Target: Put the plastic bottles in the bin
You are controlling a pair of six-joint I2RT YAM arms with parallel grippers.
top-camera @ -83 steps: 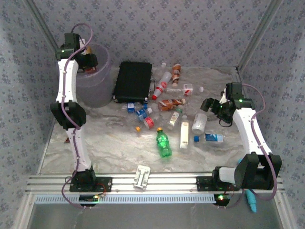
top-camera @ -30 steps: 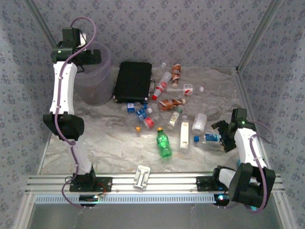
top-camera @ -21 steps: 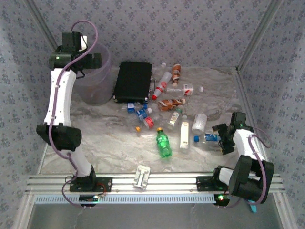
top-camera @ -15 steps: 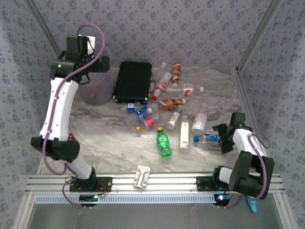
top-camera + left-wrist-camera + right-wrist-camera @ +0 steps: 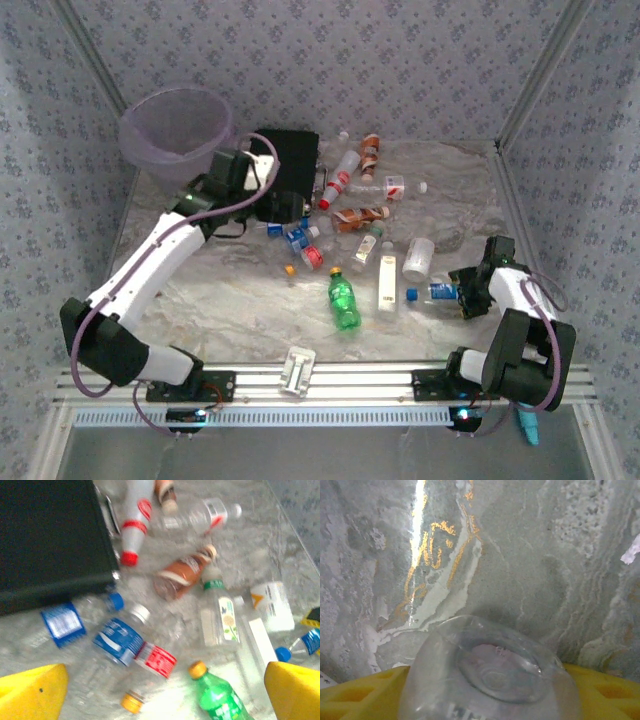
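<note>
Left claw (image 5: pixel 161 680), swung from lilac bin (image 5: pixel 150 150), gapes wide; right claw (image 5: pixel 460 291) flanks clear round bottle (image 5: pixel 490 670), grip unclear

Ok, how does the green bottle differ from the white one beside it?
Colour: the green bottle is clear green with a yellow-orange cap; the white bottle is opaque white with an orange-marked label. Shape: the green bottle is slim with a narrow neck; the white bottle is short and wide. Place: the green bottle lies nearer the front edge of the table than the white bottle. Both lie on their sides.
</note>
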